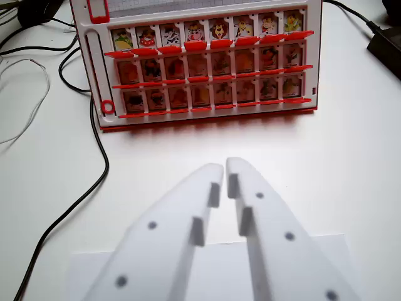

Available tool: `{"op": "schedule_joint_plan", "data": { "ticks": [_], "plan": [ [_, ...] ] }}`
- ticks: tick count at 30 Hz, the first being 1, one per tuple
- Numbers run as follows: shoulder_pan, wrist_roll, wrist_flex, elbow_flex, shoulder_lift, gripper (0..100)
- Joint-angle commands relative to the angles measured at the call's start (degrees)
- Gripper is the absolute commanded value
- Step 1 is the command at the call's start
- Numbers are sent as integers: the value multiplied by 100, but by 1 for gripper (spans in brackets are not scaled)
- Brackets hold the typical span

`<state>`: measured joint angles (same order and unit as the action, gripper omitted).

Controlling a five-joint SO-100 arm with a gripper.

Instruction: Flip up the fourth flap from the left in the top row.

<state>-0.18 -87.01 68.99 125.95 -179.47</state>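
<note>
three rows of eight flaps each on the red-and-white game board point(207, 63) — twenty-four picture tiles in all, each carrying a cartoon figure. the board stands at the far end of the white table point(351, 157), its face tilted toward the camera. top row looks brighter and clearer; the two lower rows look dimmer, orange-tinted. the fourth flap from the left in the top row point(195, 32) sits just left of the row's middle; whether it is raised or lying flat cannot be told at this size.

the gripper point(225, 168) fills the lower centre of the wrist view, two white fingers pointing at the board, tips almost touching with only a thin slit between — pressed together, holding nothing. it is well apart from the board, with bare table between.

one black cable point(94, 188) runs along the wrist view's left, curving down past the board's corner. thin grey wires point(31, 75) lie further left. a dark object point(385, 47) sits at the right edge.
</note>
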Motion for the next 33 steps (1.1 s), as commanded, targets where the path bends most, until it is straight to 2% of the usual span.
{"op": "schedule_joint_plan", "data": {
  "ticks": [1, 33],
  "plan": [
    [-62, -62, 9, -396, 123, 0],
    [-35, -70, 79, -431, 211, 0]
  ]
}}
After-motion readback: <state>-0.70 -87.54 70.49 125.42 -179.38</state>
